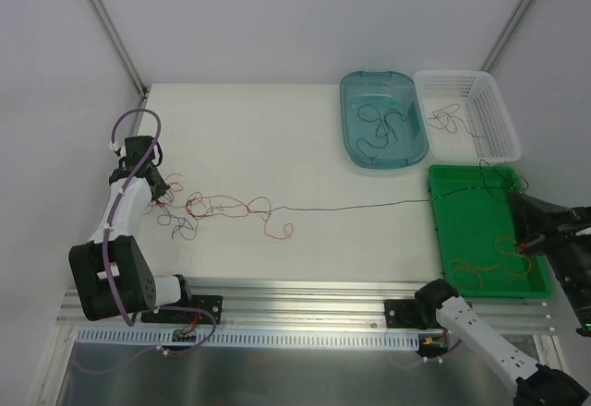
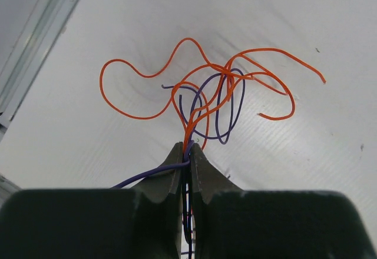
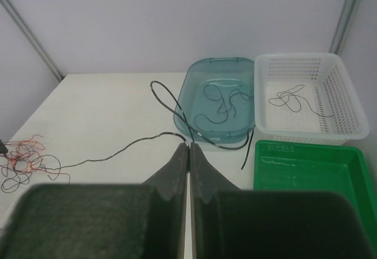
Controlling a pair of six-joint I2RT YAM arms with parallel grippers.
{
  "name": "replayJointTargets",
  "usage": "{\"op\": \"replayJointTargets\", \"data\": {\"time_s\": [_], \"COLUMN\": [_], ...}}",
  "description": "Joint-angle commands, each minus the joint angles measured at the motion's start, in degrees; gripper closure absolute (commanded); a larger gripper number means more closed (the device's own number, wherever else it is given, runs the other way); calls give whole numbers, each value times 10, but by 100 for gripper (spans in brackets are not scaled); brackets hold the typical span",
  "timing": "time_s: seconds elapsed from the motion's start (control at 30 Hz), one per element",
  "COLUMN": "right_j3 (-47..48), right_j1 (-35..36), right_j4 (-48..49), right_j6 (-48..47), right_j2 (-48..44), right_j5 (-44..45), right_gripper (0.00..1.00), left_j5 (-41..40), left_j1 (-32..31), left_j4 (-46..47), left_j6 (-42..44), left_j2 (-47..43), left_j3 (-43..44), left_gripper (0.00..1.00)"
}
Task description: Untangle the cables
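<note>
The teal tub and white basket each hold dark strands, and an orange strand hangs over the green tray. The tangled cables lie at the left of the surface, with the left end effector clamped on orange and purple ones. The right end effector, beside the tray, pinches a taut black cable.

White table, pale grey walls, slanting metal corner posts, aluminium rail at near edge

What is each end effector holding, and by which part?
Left end effector: orange cable and purple cable, beside their tangle. Right end effector: black cable, near its looped end.
</note>
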Motion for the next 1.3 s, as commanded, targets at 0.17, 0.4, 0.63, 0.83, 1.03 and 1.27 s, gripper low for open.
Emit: {"op": "replayJointTargets", "data": {"time_s": [0.17,0.4,0.63,0.83,1.03,1.27], "right_j3": [-163,-382,-456,-441,-441,-456], "right_j1": [41,41,45,105,180,229], "right_j4": [45,130,98,210,357,514], "right_j6": [70,160,169,134,175,234], "right_j2": [77,116,165,208,333,417], "right_j5": [-156,-193,-153,-286,-319,-341], "right_gripper": [99,91,47,40,40,40], "left_j5": [172,293,372,438,461,422], "left_j1": [-2,-53,-182,-224,-274,-336], "left_j4": [29,36,64,79,79,79], "left_j6": [14,62,143,155,170,196], "left_j2": [-23,-77,-149,-146,-114,-83], "left_j3": [-16,-35,-55,-67,-79,-94], "left_gripper": [93,45,11,14,19,27]}}
